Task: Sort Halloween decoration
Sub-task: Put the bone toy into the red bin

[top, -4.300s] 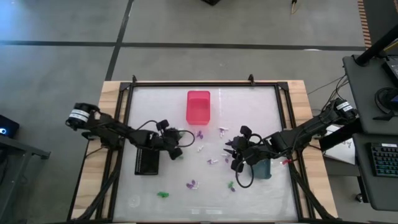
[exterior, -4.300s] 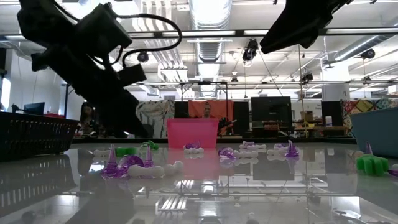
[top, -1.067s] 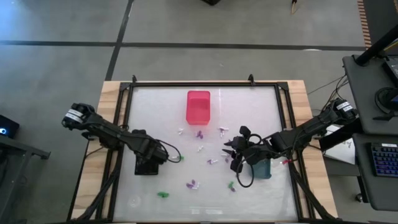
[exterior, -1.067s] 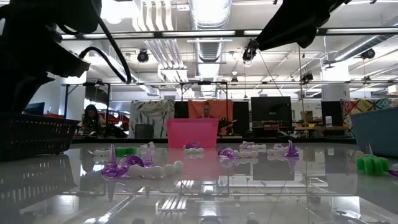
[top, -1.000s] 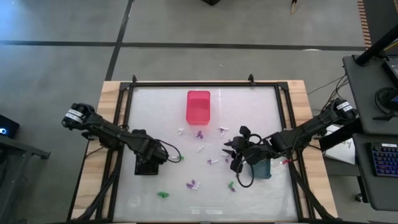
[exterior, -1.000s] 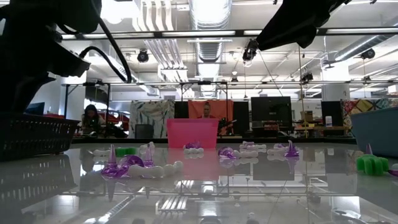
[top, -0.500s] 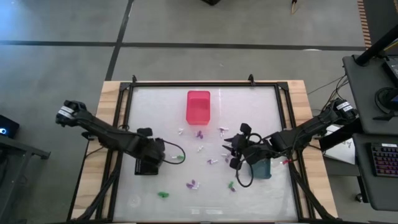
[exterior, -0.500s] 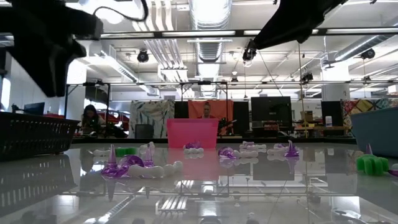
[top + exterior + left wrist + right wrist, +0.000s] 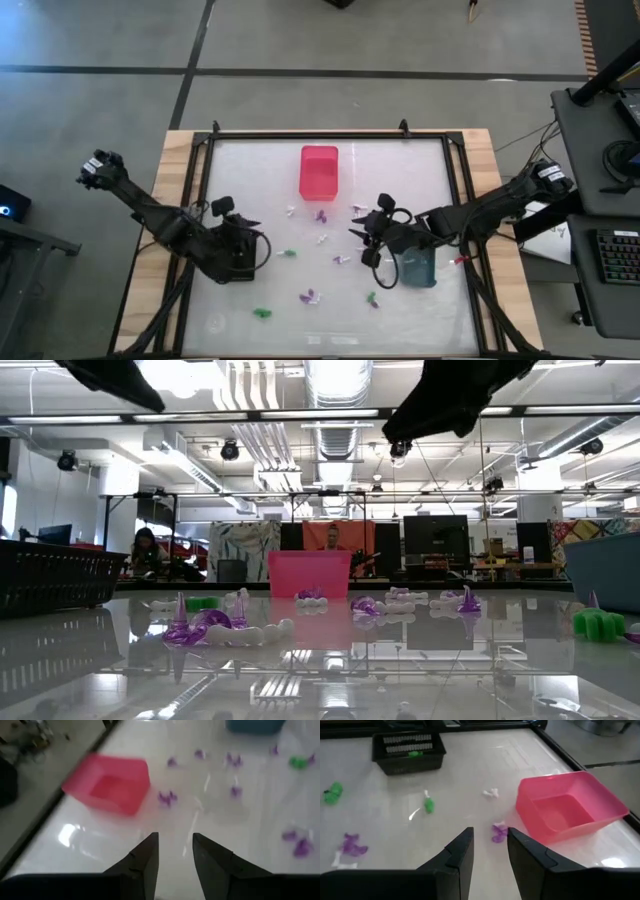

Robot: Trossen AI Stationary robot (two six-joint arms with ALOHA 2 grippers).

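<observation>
The Halloween decoration (image 9: 320, 239) lies as small green, purple and white pieces scattered over the middle of the white desk (image 9: 420, 160), between the two hands. No piece is pinched by either hand.

The left hand (image 9: 238, 238) hangs over the black basket (image 9: 236, 262). Its fingers (image 9: 145, 861) are spread a little with only bare desk showing in the gap. A green piece (image 9: 288, 253) lies just beyond this hand, toward the middle of the desk. The pink bin (image 9: 319, 171) sits farther out from it, with purple pieces (image 9: 166, 797) just beside that bin.

The right hand (image 9: 366, 236) is raised above the desk, beside the grey-blue container (image 9: 418, 268). Its fingers (image 9: 458, 858) are likewise slightly apart and hold nothing. A purple piece (image 9: 498, 832) lies straight ahead of them, next to the pink bin, and a white piece (image 9: 491, 793) lies a little beyond. In the right wrist view a green piece (image 9: 413, 754) rests inside the black basket across the desk.

More green and purple pieces (image 9: 310, 297) lie toward the near edge, apart from both hands.
</observation>
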